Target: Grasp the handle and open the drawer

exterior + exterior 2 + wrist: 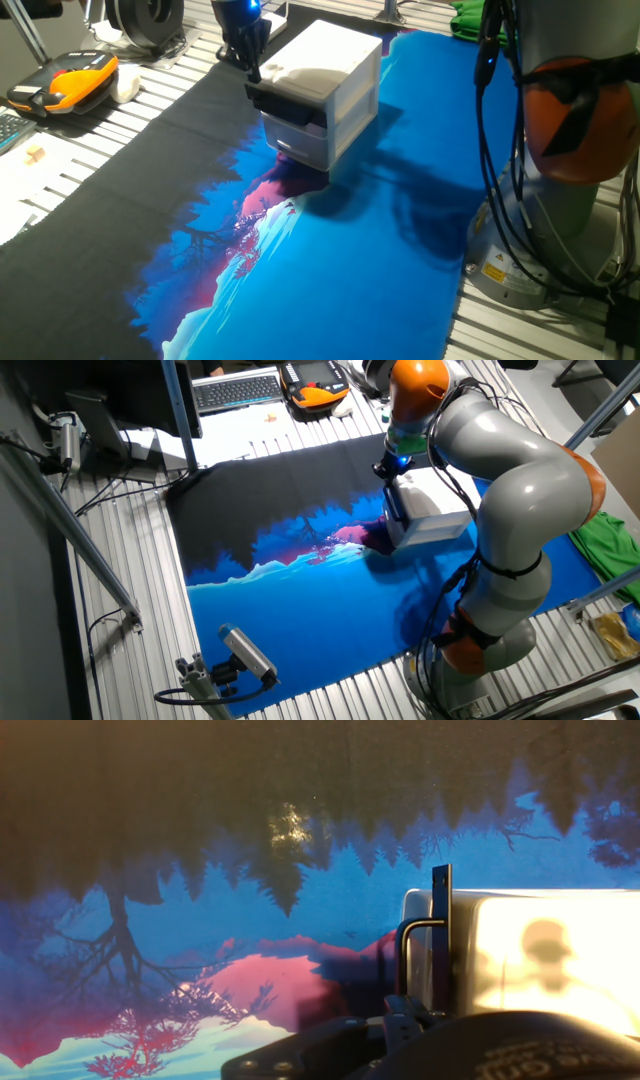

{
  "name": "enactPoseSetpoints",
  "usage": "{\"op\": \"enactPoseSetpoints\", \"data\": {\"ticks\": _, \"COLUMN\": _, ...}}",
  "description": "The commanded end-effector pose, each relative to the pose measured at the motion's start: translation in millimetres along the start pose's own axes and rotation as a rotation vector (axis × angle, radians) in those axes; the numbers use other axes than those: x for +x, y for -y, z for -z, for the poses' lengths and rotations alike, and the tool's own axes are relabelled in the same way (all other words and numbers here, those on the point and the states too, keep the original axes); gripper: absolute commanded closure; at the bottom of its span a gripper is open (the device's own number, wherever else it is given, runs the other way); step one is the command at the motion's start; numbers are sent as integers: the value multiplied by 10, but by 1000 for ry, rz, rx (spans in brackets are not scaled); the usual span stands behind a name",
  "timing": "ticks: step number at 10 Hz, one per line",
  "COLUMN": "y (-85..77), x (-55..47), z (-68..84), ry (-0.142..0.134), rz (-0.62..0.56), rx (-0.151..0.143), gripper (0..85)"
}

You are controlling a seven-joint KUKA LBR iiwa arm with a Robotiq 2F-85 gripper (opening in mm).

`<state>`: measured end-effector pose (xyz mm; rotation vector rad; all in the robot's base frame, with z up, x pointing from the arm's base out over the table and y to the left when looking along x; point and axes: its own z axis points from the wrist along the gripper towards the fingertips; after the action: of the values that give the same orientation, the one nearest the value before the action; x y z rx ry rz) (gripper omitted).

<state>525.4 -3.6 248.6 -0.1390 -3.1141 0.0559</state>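
We see the cabinet (325, 95) standing on the mat (340, 270), toward its far end in one fixed view. The drawer (290, 100) sits at the cabinet's top, above the second drawer (295, 135), and the handle (285, 103) runs along its front. The gripper (250, 68) is just above the handle's left end. The arm's base (545, 250) stands right of the mat.

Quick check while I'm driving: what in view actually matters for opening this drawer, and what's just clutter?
For the job:
- handle
- top drawer of the white cabinet
- gripper, at the handle's end

Lying about:
- orange and black handheld pendant
- keyboard
- green cloth
- lower translucent drawer
- printed mat
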Motion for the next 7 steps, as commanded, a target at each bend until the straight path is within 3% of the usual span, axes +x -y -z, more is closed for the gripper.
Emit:
{"op": "enactPoseSetpoints", "data": {"ticks": 1, "y": -1, "x": 6, "z": -11, "ry": 0, "rz": 1, "rx": -3, "gripper": 850}}
{"op": "enactPoseSetpoints", "data": {"ticks": 7, "y": 5, "x": 49, "z": -118, "ry": 4, "rz": 0, "rx": -8, "gripper": 850}}
